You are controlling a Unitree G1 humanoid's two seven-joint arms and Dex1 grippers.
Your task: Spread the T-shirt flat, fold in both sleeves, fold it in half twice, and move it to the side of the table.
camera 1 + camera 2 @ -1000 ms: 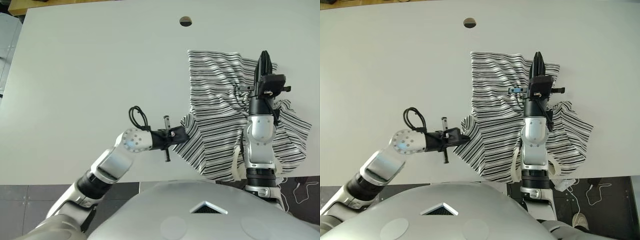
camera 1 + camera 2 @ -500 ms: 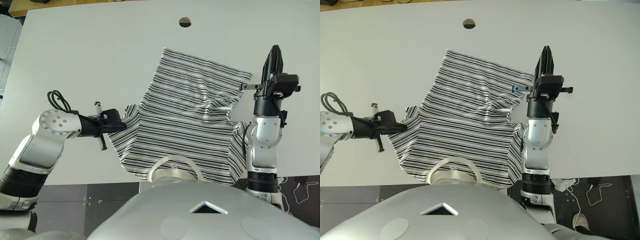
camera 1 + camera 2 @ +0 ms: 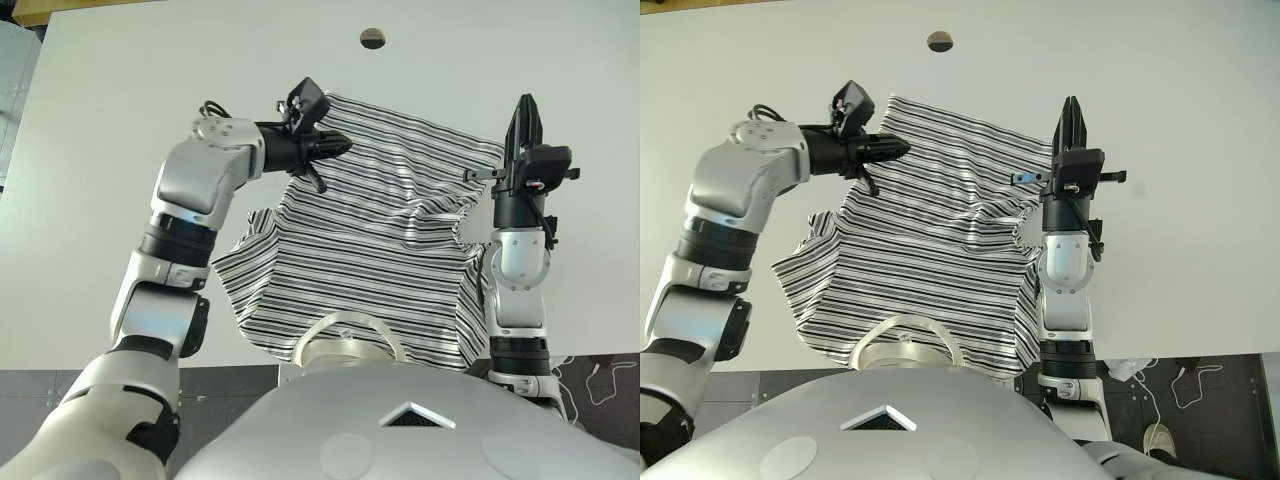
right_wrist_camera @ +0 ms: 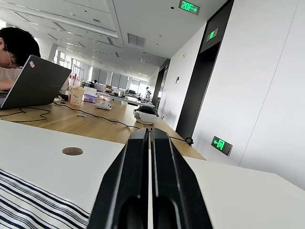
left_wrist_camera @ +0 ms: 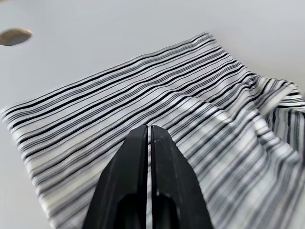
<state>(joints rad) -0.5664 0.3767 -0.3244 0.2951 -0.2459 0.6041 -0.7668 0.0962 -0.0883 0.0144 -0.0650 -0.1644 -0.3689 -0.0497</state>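
"Black-and-white T-shirt (image 3: 370,240) lies wider than a second ago. The left claw (image 3: 340,147) has dropped the sleeve and now sits pinched shut, empty, over the far-left corner."

"So spreading looks nearly done, with the sleeves unfolded. The right claw (image 3: 525,105), shut on nothing, points up beside the far-right corner."

"White table (image 3: 150,80), one cable hole (image 3: 372,38); a wooden desk (image 4: 95,125) with a laptop (image 4: 33,83) stands beyond."

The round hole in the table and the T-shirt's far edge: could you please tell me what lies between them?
Only bare white table lies between the hole and the T-shirt, as the left eye view shows.
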